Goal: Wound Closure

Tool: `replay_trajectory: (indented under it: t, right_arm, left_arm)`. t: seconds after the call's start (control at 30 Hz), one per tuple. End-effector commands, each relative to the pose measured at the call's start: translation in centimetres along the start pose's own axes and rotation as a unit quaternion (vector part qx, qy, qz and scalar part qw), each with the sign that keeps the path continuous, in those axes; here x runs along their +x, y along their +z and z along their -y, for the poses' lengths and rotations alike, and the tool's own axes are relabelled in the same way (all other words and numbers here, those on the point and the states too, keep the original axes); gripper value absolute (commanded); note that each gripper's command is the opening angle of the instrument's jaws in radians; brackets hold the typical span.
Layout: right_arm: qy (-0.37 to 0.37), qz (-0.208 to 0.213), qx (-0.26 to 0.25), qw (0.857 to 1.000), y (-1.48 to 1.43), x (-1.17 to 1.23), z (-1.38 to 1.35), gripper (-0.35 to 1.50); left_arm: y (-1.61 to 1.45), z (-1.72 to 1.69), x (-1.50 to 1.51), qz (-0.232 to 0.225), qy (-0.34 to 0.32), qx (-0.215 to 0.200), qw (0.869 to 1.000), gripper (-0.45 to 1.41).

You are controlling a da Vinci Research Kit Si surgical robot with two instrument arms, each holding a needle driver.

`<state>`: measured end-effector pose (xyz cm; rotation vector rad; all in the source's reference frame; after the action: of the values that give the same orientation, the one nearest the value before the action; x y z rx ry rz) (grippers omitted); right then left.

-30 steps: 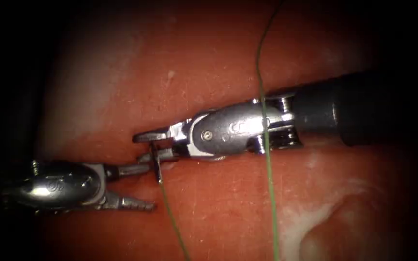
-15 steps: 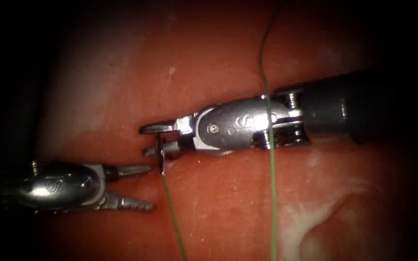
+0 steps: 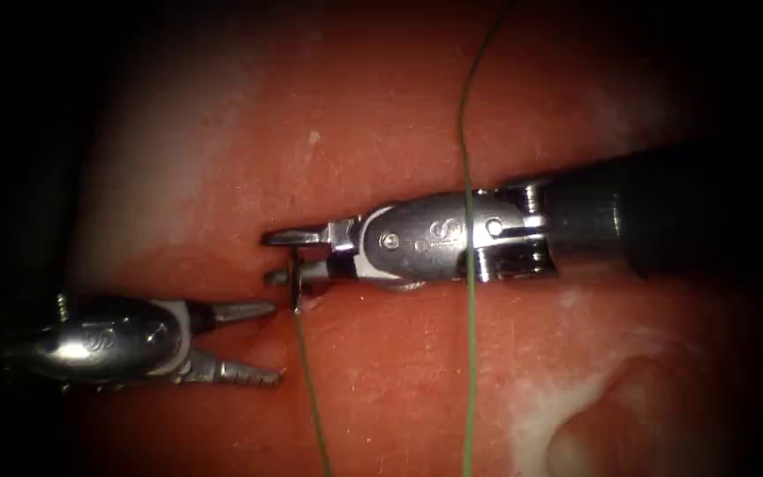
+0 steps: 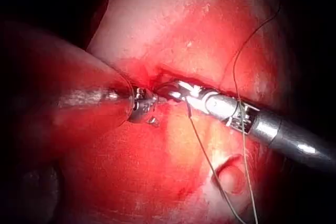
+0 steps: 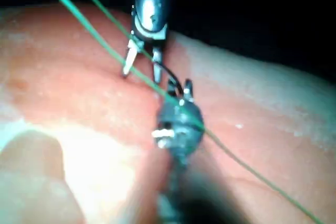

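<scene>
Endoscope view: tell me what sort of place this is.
Most likely a surgical practice bench, not an operating room. Two thin robot tools work over a slab of tissue: the right claw holds a dark needle trailing green thread, and the left claw sits open, holding nothing.

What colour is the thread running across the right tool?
Green. The thread shows it best in the right wrist view, crossing the right claw.

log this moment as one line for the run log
right hand: shut on needle, near its point | left hand: open, holds nothing | needle: at the cut | thread: trails across tissue
</scene>
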<state>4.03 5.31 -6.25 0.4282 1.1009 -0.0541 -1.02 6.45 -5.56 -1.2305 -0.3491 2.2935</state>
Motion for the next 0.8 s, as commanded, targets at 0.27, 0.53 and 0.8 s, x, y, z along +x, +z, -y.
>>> replay_trajectory:
  t: [0.27, 0.53, 0.8]
  right_arm:
    - [0.014, 0.007, 0.013, 1.000, 0.13, -0.03, 0.03, -0.35]
    - [0.033, 0.023, 0.018, 0.999, 0.12, -0.11, 0.05, -0.35]
    - [0.042, 0.025, 0.019, 0.999, 0.10, -0.13, 0.04, -0.35]
  left_arm:
    - [0.08, -0.03, -0.04, 0.000, -0.001, -0.001, 1.000, 0.60]
    - [0.09, -0.03, -0.04, 0.000, 0.000, -0.001, 1.000, 0.60]
    - [0.08, -0.03, -0.04, 0.002, 0.000, -0.001, 1.000, 0.60]
